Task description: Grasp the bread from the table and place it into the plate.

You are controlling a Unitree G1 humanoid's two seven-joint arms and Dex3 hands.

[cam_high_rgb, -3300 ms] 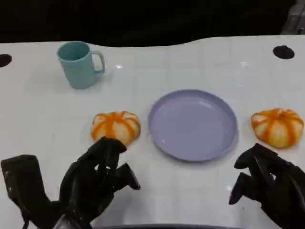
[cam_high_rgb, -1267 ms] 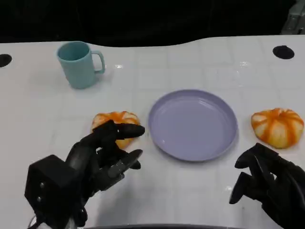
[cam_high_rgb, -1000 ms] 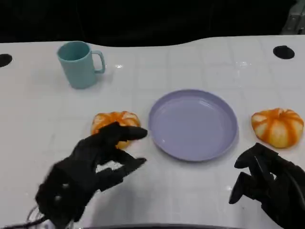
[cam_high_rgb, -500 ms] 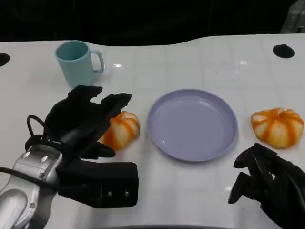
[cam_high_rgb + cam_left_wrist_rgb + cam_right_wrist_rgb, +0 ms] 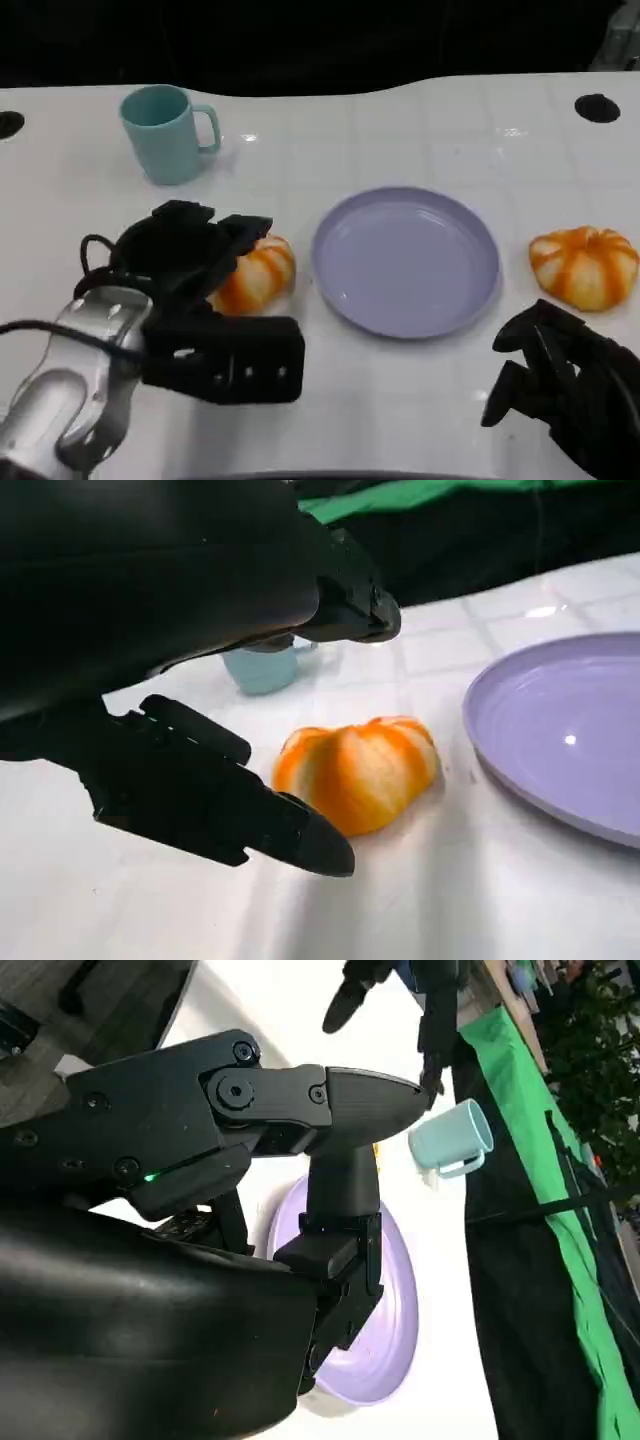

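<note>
An orange-and-white striped bread [image 5: 257, 278] lies on the white table just left of the empty lavender plate [image 5: 405, 262]. My left hand [image 5: 188, 252] is over the bread's left side, covering part of it. In the left wrist view the bread [image 5: 358, 771] sits just beyond the spread fingers [image 5: 225, 800], which arch above and below without touching it; the plate [image 5: 560, 730] lies to its right. A second striped bread [image 5: 585, 265] lies right of the plate. My right hand [image 5: 560, 388] rests near the front right edge, holding nothing, short of that bread.
A teal mug [image 5: 166, 133] stands at the back left, its handle toward the plate; it also shows behind the bread as the mug [image 5: 262, 669]. Dark round holes [image 5: 597, 108] mark the table's far corners. The right wrist view shows the plate [image 5: 392, 1345] and mug [image 5: 450, 1138].
My left arm has swung forward and turned over, bringing the hand from the front edge to the left bread's side. The right hand, both breads and the plate have stayed put.
</note>
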